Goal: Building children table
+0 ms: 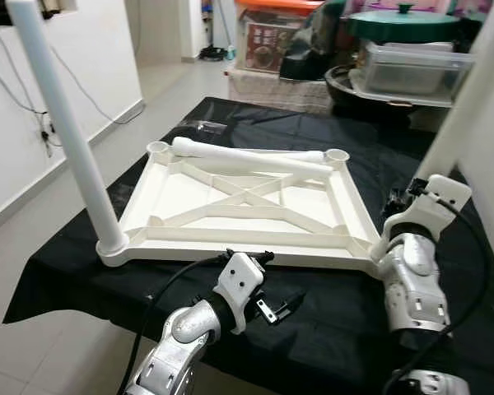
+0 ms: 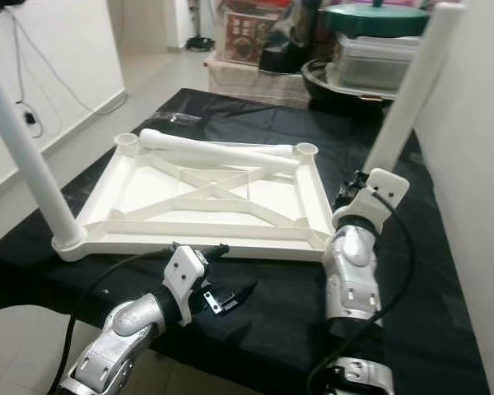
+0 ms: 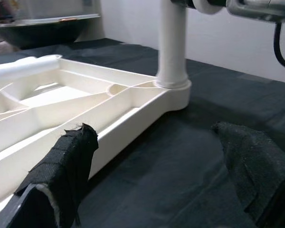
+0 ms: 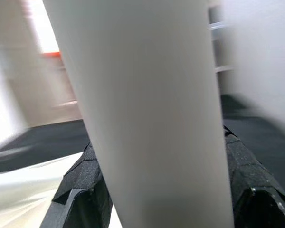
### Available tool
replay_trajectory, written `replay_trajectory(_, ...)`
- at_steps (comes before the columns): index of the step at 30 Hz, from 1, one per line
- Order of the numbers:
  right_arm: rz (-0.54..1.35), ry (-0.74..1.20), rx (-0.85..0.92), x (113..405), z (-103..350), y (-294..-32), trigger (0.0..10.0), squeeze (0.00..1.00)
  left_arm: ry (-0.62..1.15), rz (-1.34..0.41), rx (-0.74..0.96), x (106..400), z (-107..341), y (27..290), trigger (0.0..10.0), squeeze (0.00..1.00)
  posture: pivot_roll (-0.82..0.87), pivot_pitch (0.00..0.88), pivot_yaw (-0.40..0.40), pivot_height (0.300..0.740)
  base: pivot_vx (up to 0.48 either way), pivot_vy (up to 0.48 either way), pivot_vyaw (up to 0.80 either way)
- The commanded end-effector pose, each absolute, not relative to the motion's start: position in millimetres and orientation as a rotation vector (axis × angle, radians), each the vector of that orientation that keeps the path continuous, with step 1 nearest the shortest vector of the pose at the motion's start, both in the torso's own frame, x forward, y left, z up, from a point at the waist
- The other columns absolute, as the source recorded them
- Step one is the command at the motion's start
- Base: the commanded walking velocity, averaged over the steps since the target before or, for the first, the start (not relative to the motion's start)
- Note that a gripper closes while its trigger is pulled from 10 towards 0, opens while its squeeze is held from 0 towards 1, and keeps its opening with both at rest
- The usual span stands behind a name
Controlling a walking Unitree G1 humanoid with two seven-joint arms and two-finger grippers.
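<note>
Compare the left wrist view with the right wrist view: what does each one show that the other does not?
Left wrist view: the left gripper, open and empty above the black cloth, beside the tabletop rim, with the leg seated in its corner socket.
Right wrist view: the right gripper shut on that leg, seen close.
Both: the white leg and the black cloth.

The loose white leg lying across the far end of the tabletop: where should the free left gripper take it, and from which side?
Grip the loose leg mid-shaft, from above, fingers straddling its round length. It lies flat across the upturned tabletop between the two empty far sockets. The left gripper hangs open near the front edge; the right gripper holds the near-right leg.
</note>
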State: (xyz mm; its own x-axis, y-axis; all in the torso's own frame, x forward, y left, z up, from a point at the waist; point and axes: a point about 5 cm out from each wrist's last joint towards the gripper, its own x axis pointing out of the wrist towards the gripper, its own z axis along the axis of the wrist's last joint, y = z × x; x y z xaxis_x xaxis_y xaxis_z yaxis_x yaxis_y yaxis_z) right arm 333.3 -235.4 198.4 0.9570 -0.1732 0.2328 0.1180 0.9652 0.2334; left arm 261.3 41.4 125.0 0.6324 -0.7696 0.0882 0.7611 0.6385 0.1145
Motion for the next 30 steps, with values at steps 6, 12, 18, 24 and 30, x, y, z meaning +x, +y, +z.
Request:
replay_trajectory(6,0.609,-0.169,0.241,304.9,200.1,-211.1,10.0,0.00,-0.125,-0.892,0.091,260.2,121.4,39.9,10.0,0.00,0.06,0.000,-0.050,0.740,0.000,0.000,0.00)
replay_trajectory(12,0.945,-0.093,0.167,286.1,197.8,-197.7,10.0,0.00,-0.128,-0.888,0.093,261.2,122.3,40.0,10.0,0.00,0.07,0.000,-0.056,0.740,0.000,0.000,0.00)
replay_trajectory(18,1.052,-0.032,0.115,290.9,192.0,-179.2,0.0,0.00,-0.128,-0.887,0.093,261.1,122.5,40.2,10.0,0.00,0.07,0.000,-0.056,0.740,0.000,0.000,0.00)
replay_trajectory(24,0.808,-0.009,0.064,312.9,179.5,-182.2,0.0,0.00,-0.131,-0.886,0.092,260.8,123.0,40.4,10.0,0.00,0.08,0.000,-0.058,0.740,0.000,0.000,0.00)
replay_trajectory(30,0.499,-0.015,0.058,331.5,176.7,-201.9,0.0,0.00,-0.134,-0.883,0.091,260.8,123.5,40.6,10.0,0.00,0.07,0.000,-0.058,0.740,0.000,0.000,0.00)
